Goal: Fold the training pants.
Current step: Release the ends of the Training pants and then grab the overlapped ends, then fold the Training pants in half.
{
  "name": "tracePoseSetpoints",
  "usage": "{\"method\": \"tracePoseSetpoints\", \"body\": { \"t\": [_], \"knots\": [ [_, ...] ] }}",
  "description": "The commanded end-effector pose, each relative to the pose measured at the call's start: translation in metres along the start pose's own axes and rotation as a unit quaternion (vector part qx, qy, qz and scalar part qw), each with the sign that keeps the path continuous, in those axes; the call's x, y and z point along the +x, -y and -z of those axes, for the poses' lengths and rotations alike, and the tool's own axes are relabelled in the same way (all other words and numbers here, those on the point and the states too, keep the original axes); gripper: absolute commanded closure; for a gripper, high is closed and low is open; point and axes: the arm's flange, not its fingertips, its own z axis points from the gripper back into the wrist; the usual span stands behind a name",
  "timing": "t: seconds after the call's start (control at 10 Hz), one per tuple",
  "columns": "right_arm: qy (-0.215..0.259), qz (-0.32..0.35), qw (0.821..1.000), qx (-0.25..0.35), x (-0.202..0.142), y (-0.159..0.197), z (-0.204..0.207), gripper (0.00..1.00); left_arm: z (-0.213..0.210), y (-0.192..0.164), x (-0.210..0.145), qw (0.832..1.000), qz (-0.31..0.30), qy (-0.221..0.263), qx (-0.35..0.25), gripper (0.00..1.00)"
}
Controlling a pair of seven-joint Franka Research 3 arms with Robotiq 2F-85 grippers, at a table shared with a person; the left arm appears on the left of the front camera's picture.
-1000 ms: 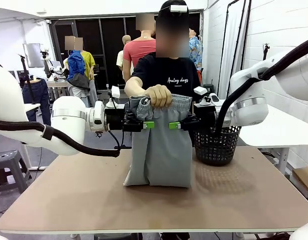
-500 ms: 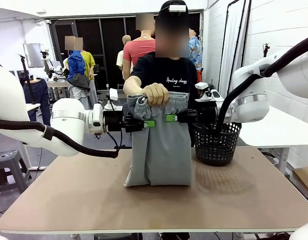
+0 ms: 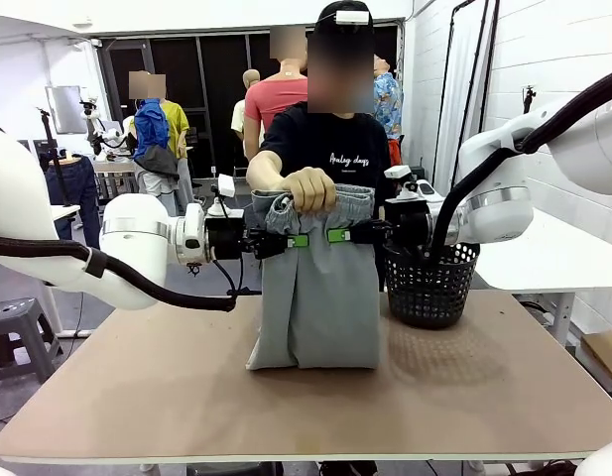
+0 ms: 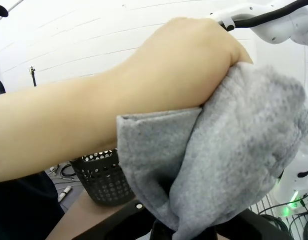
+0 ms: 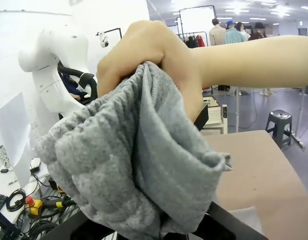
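– Busy workshop behind, tan table (image 3: 186, 397) in front. What have the grippers got?

– The left gripper (image 3: 296, 240) is pinched tight on the training pants (image 3: 320, 297), just under the waistband on its side. The right gripper (image 3: 337, 235) is clamped on the cloth the same way at the other side. Both wrist views show grey jersey bunched close up against the camera.

– And outward from there?

– A person's hand (image 3: 310, 188) grips the gathered waistband at the top middle, between the two grippers and above them. The pants hang upright from that line with the lower end slumped on the table, just beside a black mesh basket (image 3: 429, 288).

– How will it handle?

– Soft, light and floppy, I'd judge. It has no stiffness, so it will sag wherever it's unsupported, though thick jersey shouldn't slip from the pads. Holding near the waistband's two sides looks right: the elastic gives a firm edge and spreads the cloth flat for folding.
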Motion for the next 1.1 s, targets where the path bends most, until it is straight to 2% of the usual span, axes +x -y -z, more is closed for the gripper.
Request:
{"method": "tracePoseSetpoints", "body": {
  "t": [0.0,0.1,0.2,0.3,1.0],
  "knots": [
    [-0.014,0.004,1.000,0.017,0.003,0.007,0.001,1.00,0.005,0.001,0.013,1.000,-0.012,-0.009,0.000,1.00],
    [-0.024,0.000,0.999,0.020,0.003,0.008,0.002,1.00,0.005,0.001,0.013,1.000,-0.017,0.004,-0.012,1.00],
    [-0.045,-0.034,0.998,0.022,0.008,0.012,0.006,1.00,0.004,0.000,0.010,0.997,-0.057,0.006,-0.042,1.00],
    [-0.010,-0.003,1.000,0.006,0.001,0.002,0.000,1.00,0.001,0.001,0.001,1.000,-0.009,-0.002,0.000,1.00],
    [-0.010,-0.003,1.000,0.006,0.001,0.002,0.000,1.00,0.001,0.001,0.001,1.000,-0.009,-0.002,0.000,1.00]
  ]
}}
